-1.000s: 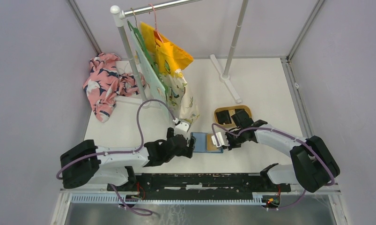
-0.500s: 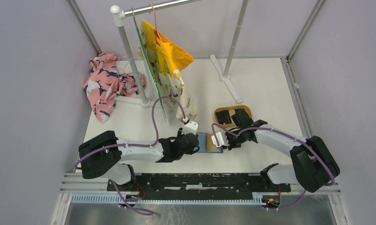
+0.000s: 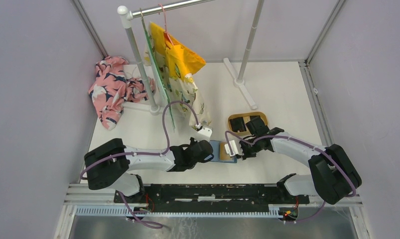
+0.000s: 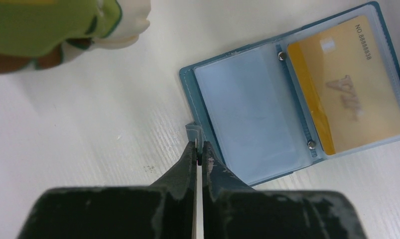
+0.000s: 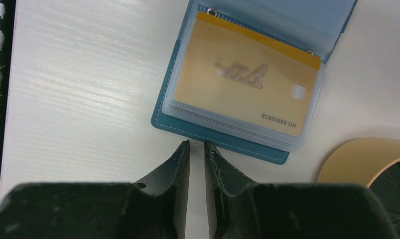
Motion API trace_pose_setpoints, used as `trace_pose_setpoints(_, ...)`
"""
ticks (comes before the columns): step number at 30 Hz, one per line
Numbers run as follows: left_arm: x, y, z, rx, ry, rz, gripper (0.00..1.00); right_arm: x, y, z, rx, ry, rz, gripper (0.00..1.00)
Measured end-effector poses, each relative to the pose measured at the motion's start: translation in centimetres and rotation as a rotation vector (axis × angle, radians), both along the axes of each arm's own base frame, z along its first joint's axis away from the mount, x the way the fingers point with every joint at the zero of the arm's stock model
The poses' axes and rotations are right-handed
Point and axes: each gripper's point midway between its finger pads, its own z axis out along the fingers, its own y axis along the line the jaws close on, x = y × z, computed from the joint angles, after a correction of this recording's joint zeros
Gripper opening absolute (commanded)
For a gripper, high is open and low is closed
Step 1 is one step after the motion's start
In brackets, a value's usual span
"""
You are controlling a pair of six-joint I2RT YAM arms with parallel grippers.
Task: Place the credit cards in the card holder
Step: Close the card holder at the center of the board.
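The teal-blue card holder (image 3: pixel 218 151) lies open on the table between both arms, its clear sleeves up. A gold card (image 4: pixel 347 84) sits in one sleeve, the other sleeve (image 4: pixel 252 119) is empty. My left gripper (image 4: pixel 200 147) is shut on the holder's snap tab (image 4: pixel 194 132) at its left edge. My right gripper (image 5: pixel 197 144) hovers at the holder's (image 5: pixel 212 132) opposite edge, jaws a narrow gap apart with only table between them. Two dark credit cards (image 3: pixel 239 124) lie in the tan oval tray (image 3: pixel 247 116) behind the right arm.
A clothes rack (image 3: pixel 138 55) with hanging yellow and green garments (image 3: pixel 180 64) stands behind the left arm, its lowest cloth (image 4: pixel 53 25) near my left wrist. A pink floral cloth (image 3: pixel 110 89) lies at the back left. A second rack foot (image 3: pixel 242 89) sits behind the tray.
My left arm reached right to the holder's left edge and its jaws closed from wide open onto the snap tab. The hanging garments swung. The right arm stayed still.
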Motion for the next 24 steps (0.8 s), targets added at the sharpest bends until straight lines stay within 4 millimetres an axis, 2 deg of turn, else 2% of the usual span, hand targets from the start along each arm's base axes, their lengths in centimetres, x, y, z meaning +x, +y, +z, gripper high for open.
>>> trace_pose_setpoints(3, 0.0, 0.0, 0.8, -0.022, -0.007, -0.002, 0.02, -0.2, 0.1, 0.1, 0.008, 0.020, -0.017, 0.22)
trace_pose_setpoints(6, -0.5, -0.3, 3.1, -0.111, -0.021, -0.024, 0.02, -0.4, 0.6, 0.2, 0.029, 0.050, -0.040, 0.22)
trace_pose_setpoints(10, -1.3, -1.9, 6.5, -0.276, -0.030, -0.090, 0.02, -0.3, 1.7, 0.7, 0.086, 0.097, -0.093, 0.22)
trace_pose_setpoints(13, -2.0, -3.7, 8.1, -0.372, -0.020, -0.154, 0.02, -0.5, 2.4, 1.0, 0.126, 0.155, -0.133, 0.22)
trace_pose_setpoints(16, -2.6, -5.2, 8.4, -0.422, 0.001, -0.208, 0.02, -0.3, 2.5, 1.4, 0.157, 0.195, -0.163, 0.22)
trace_pose_setpoints(19, -3.0, -6.5, 7.6, -0.433, 0.031, -0.248, 0.02, 1.0, 1.9, 2.5, 0.190, 0.181, -0.208, 0.23)
trace_pose_setpoints(20, -3.4, -8.1, 7.1, -0.445, 0.063, -0.290, 0.02, 2.0, 1.3, 3.8, 0.226, 0.142, -0.242, 0.23)
trace_pose_setpoints(24, -3.6, -9.6, 7.8, -0.478, 0.077, -0.329, 0.02, 2.4, 0.9, 4.1, 0.237, 0.139, -0.274, 0.23)
